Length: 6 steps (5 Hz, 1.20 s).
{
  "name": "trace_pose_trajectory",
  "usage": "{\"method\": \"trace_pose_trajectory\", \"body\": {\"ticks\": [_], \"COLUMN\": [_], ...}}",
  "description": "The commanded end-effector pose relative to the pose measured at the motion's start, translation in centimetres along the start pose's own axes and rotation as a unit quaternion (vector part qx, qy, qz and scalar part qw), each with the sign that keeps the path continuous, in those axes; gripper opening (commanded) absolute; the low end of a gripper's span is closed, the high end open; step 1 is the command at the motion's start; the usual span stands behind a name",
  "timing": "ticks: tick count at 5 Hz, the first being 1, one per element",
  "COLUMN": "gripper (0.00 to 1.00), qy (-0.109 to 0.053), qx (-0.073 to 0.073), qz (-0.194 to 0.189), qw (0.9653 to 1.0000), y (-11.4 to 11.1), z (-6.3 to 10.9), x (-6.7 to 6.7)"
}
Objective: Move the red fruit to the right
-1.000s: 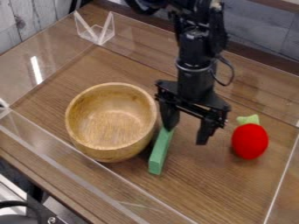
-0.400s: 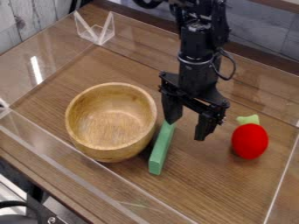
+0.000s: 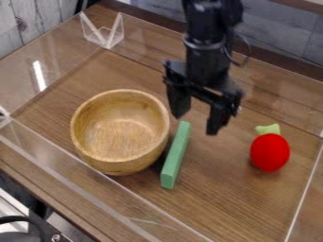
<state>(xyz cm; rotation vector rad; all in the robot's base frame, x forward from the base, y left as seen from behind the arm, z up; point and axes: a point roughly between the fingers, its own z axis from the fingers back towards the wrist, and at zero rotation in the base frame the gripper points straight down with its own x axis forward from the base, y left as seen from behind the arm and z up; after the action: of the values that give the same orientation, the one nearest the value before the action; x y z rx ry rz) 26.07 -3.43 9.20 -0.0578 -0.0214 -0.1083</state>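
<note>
The red fruit [image 3: 269, 151] is a small round bright red toy with a green leafy stem, lying on the wooden table at the right. My gripper [image 3: 198, 112] hangs above the table to the fruit's upper left, clear of it, with its two black fingers spread apart and nothing between them. It is open and hovers over the far end of a green block.
A wooden bowl [image 3: 120, 129] sits left of centre. A long green block [image 3: 176, 154] lies beside the bowl's right side. Clear acrylic walls [image 3: 51, 156] ring the table, and a clear stand [image 3: 102, 32] is at the back left.
The gripper has risen and shifted slightly left, away from the table and the fruit. It stays open. The fruit, bowl and block have not moved.
</note>
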Motion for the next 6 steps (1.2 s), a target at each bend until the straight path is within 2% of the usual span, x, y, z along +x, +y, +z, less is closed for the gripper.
{"method": "trace_pose_trajectory", "body": {"ticks": [1, 2, 3, 4, 5, 6], "gripper": [1.0, 1.0, 1.0, 1.0, 1.0, 1.0], "qy": [-0.068, -0.096, -0.114, -0.141, -0.166, -0.17], "qx": [0.01, 0.019, 0.023, 0.015, 0.018, 0.012], "qz": [0.043, 0.073, 0.095, 0.098, 0.08, 0.064], "qw": [0.9967, 0.9926, 0.9886, 0.985, 0.9827, 0.9832], "y": [2.9, 6.3, 9.0, 10.3, 9.7, 8.2], "z": [2.1, 2.5, 4.0, 5.0, 4.9, 4.6], "x": [3.0, 4.7, 4.7, 4.8, 5.2, 5.2]}}
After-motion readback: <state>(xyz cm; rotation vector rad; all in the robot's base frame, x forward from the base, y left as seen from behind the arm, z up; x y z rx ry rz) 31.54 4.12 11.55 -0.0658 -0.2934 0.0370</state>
